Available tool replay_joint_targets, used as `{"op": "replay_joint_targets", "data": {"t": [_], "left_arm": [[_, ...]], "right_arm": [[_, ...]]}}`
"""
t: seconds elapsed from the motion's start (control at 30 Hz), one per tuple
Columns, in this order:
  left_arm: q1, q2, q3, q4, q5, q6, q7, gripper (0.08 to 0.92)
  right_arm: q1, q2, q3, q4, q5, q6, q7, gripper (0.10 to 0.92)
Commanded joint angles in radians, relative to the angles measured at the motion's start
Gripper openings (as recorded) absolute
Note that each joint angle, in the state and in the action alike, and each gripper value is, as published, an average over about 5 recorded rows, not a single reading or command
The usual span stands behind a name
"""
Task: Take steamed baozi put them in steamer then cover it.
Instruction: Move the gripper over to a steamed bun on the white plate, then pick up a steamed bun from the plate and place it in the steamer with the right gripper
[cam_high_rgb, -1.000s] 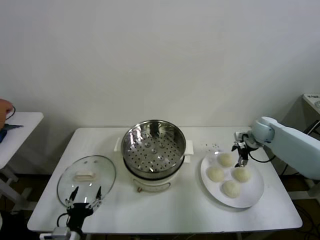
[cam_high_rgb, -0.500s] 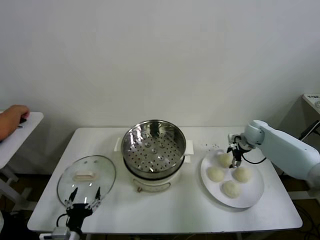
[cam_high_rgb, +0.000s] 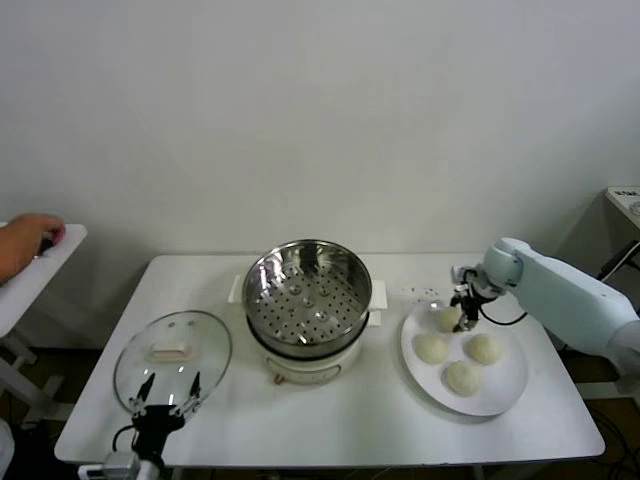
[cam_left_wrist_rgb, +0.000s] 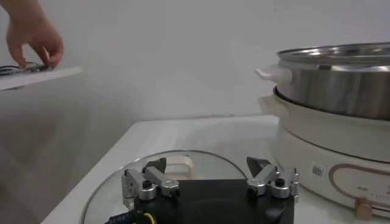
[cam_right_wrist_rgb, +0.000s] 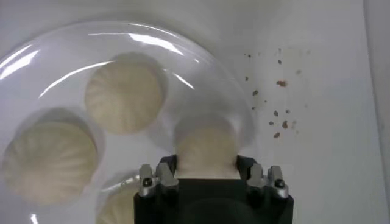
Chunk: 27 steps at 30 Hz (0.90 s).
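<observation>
Four cream-white baozi lie on a white plate (cam_high_rgb: 505, 398) at the right. My right gripper (cam_high_rgb: 462, 318) is low over the far baozi (cam_high_rgb: 447, 317). In the right wrist view that baozi (cam_right_wrist_rgb: 206, 146) sits between the fingers of the right gripper (cam_right_wrist_rgb: 206, 169), which have closed on either side of it. The other baozi (cam_right_wrist_rgb: 124, 97) (cam_right_wrist_rgb: 49, 161) lie beside it. The steel steamer (cam_high_rgb: 307, 290) stands empty on its cream base at the table's middle. The glass cover (cam_high_rgb: 173, 358) lies flat at the left. My left gripper (cam_high_rgb: 170, 400) is parked open over its near edge.
Dark crumbs (cam_right_wrist_rgb: 277, 115) dot the table beyond the plate. A person's hand (cam_high_rgb: 25, 240) rests on a side table at the far left. In the left wrist view the steamer (cam_left_wrist_rgb: 341, 79) stands close beside the cover (cam_left_wrist_rgb: 116, 189).
My right gripper has moved left and down from between the buns onto the far baozi. A hand has come onto the side table at the left.
</observation>
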Motion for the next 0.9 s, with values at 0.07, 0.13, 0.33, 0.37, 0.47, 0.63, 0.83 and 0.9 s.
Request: {"op": "replay_joint_targets", "data": {"t": [0.07, 0.13, 0.33, 0.37, 0.47, 0.63, 0.83, 0.9], "left_arm": [[0.001, 0.002, 0.000, 0.000, -0.001, -0.001, 0.000, 0.823], [0.001, 0.003, 0.000, -0.002, -0.001, 0.001, 0.000, 0.823], [0.004, 0.008, 0.001, -0.012, 0.003, 0.004, 0.000, 0.823], [0.005, 0.010, 0.001, -0.014, 0.004, 0.004, 0.000, 0.823], [0.009, 0.012, 0.001, -0.019, 0.007, 0.004, -0.001, 0.823], [0.018, 0.013, 0.001, -0.023, 0.009, 0.002, -0.003, 0.823], [0.024, 0.013, -0.005, -0.029, 0.008, -0.001, -0.006, 0.823], [0.026, 0.012, -0.007, -0.031, 0.007, -0.002, -0.007, 0.823]], "right_arm": [[0.056, -0.003, -0.040, 0.025, 0.011, 0.007, -0.009, 0.635], [0.133, -0.015, -0.091, 0.057, 0.031, 0.024, -0.017, 0.636], [0.474, 0.002, -0.326, 0.155, 0.148, 0.189, -0.053, 0.642], [0.533, 0.015, -0.362, 0.170, 0.178, 0.226, -0.057, 0.642], [0.686, 0.067, -0.436, 0.236, 0.255, 0.338, -0.072, 0.628], [0.811, 0.172, -0.499, 0.408, 0.268, 0.462, -0.067, 0.589], [0.768, 0.355, -0.520, 0.449, 0.119, 0.569, -0.028, 0.585], [0.720, 0.415, -0.514, 0.390, 0.038, 0.619, -0.016, 0.585]]}}
